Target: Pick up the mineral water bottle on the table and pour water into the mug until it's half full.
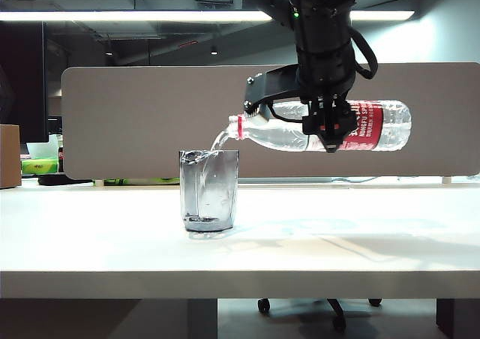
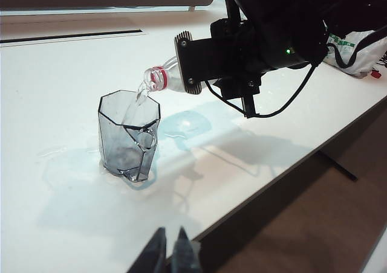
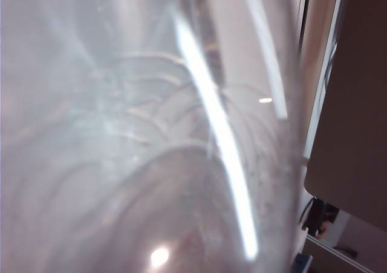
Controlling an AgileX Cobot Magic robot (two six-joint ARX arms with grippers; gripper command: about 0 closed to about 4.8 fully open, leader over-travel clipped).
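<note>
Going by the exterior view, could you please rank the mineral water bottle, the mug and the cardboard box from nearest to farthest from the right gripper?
1. Mineral water bottle: clamped in the right gripper, tipped toward the mug.
2. Mug: lower left, under the bottle's mouth.
3. Cardboard box: far left edge.

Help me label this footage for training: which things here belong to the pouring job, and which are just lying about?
In the job:
- mineral water bottle, tipped, held by the right gripper
- water streaming out
- mug
- table

Lying about:
- left gripper, shut, idle near the table's edge
- cardboard box
- green packet
</note>
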